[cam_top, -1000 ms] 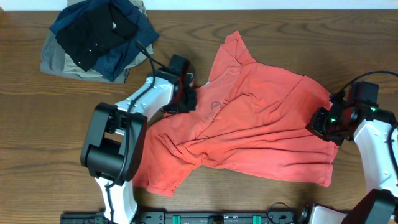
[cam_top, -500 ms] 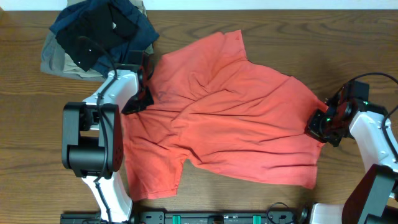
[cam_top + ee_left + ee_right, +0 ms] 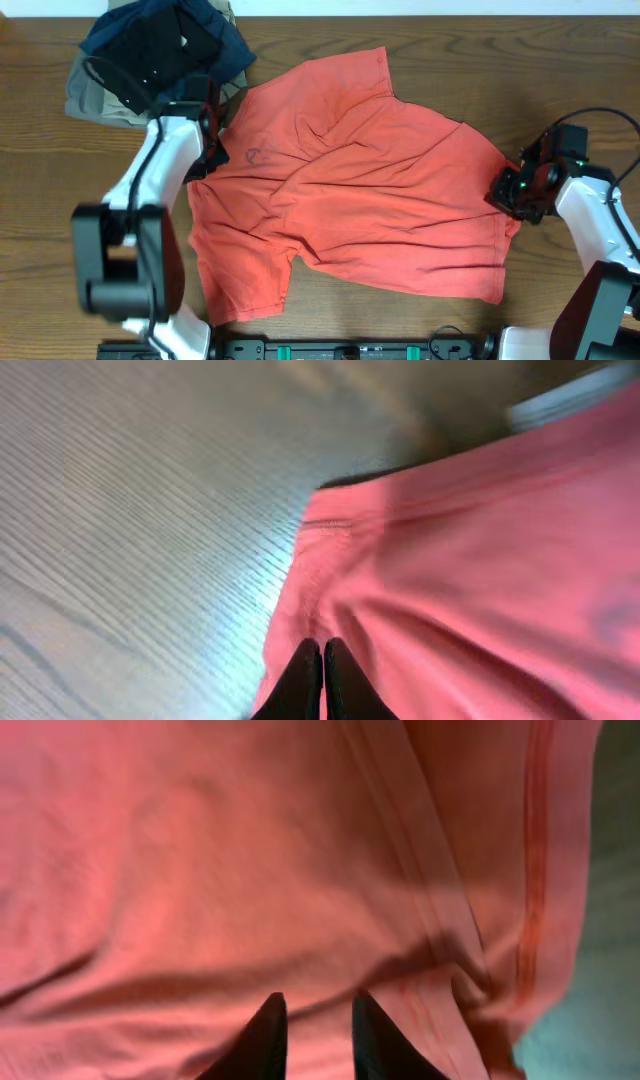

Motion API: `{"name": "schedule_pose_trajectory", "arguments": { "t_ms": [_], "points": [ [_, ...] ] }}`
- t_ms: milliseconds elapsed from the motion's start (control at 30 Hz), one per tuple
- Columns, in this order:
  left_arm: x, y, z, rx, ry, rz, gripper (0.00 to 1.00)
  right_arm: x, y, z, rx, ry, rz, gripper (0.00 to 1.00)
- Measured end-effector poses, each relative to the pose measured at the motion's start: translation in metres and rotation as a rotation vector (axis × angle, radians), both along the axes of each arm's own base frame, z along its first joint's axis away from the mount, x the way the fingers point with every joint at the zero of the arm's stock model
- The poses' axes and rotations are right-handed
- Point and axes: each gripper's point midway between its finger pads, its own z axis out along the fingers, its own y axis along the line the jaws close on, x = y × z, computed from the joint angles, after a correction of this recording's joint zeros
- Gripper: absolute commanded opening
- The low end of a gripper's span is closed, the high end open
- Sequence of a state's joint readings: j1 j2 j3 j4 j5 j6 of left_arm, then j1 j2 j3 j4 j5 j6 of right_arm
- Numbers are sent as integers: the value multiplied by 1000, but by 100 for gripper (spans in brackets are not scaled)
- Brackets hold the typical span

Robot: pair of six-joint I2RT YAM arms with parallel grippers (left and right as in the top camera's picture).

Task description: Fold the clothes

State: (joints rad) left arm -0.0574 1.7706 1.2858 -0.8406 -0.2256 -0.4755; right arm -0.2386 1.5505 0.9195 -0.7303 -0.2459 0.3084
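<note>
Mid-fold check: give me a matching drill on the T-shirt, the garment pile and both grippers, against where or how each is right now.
1. T-shirt
2. garment pile
3. left gripper
4. right gripper

A. fingers apart above red fabric
B. far-left corner of the table
C. fingers shut on the shirt's edge
D. spread over the table's middle

Pairs: 1-D, 2-B, 3-C, 4-A

Left of the coral T-shirt (image 3: pixel 360 190) the wooden table (image 3: pixel 40 230) lies bare, though the left arm (image 3: pixel 160 165) runs along that edge. Off the T-shirt's upper-left corner a pile of folded dark and khaki garments (image 3: pixel 150 55) sits near, leaving a narrow gap. Above its upper-right side is open wood. The right arm (image 3: pixel 592 205) blocks its right edge.
</note>
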Motion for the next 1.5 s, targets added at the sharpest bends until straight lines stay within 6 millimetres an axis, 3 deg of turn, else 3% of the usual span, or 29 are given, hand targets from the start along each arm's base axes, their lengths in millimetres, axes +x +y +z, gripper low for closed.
{"name": "schedule_pose_trajectory", "arguments": {
  "t_ms": [67,167,267,367,467,633,800,933,1033,1500],
  "points": [
    [2,-11,18,-41,-53,-21,22,7,1,1,-10,-26,8,24],
    [-2,-27,31,-112,-82,-43,24,13,-4,2,-46,-48,-1,25],
    [-12,-40,30,-171,-45,-60,34,14,-10,2,-77,-49,-17,25],
    [-20,-49,26,-204,-8,-69,54,14,-13,2,-94,-44,-24,25],
    [-23,-57,25,-224,7,-80,62,13,-17,0,-113,-35,-34,24],
    [-25,-69,24,-236,13,-107,65,21,-26,-19,-142,-5,-66,17],
    [-28,-77,23,-242,24,-131,66,24,-29,-40,-150,26,-73,18],
    [-29,-79,23,-244,25,-134,66,29,-32,-40,-162,8,-77,17],
    [-29,-79,22,-244,27,-134,67,32,-37,-42,-184,3,-88,1],
    [-29,-79,22,-245,28,-134,67,60,-54,-50,-249,-41,-119,1]
  ]
}}
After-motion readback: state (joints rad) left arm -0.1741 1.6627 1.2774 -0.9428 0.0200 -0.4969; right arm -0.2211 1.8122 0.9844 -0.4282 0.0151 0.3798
